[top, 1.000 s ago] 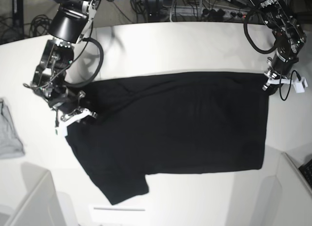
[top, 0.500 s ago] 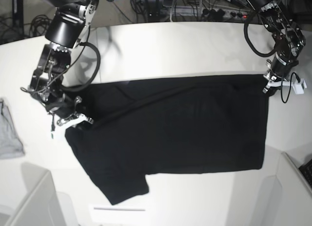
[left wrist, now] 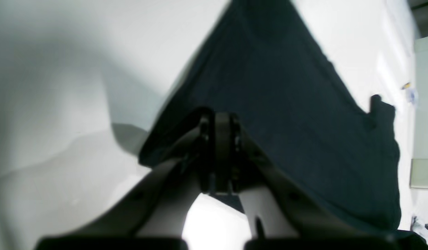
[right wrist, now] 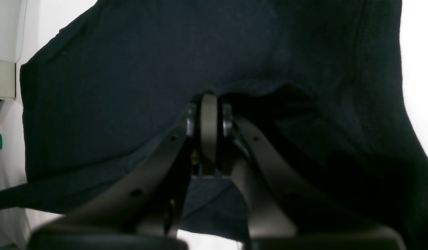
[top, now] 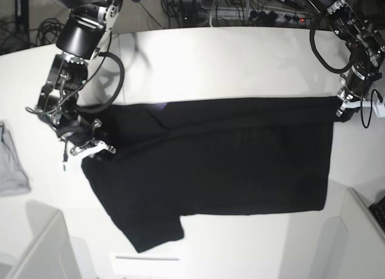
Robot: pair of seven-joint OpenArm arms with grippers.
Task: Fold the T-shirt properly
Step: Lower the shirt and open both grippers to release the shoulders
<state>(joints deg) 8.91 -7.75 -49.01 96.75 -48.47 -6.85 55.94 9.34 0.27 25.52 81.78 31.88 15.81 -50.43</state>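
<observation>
The black T-shirt [top: 228,159] lies spread plain side up across the white table [top: 240,56], one sleeve pointing to the front left. My right gripper [top: 87,148], at the left of the base view, is shut on the shirt's left shoulder edge; its wrist view shows the right gripper [right wrist: 208,100] pinching a raised fold of the T-shirt [right wrist: 148,69]. My left gripper [top: 343,109], at the base view's right, is shut on the back right corner. In the left wrist view the left gripper [left wrist: 219,119] holds a lifted corner of the T-shirt [left wrist: 286,104].
A small light-grey garment [top: 11,165] lies at the table's left edge. White bins stand at the front left [top: 42,249] and front right [top: 355,237]. Cables [top: 252,8] run behind the table's far edge.
My left gripper has shifted right and slightly nearer, drawing the shirt's far edge taut and toward the front. My right gripper moved slightly left and forward with its fold, then held.
</observation>
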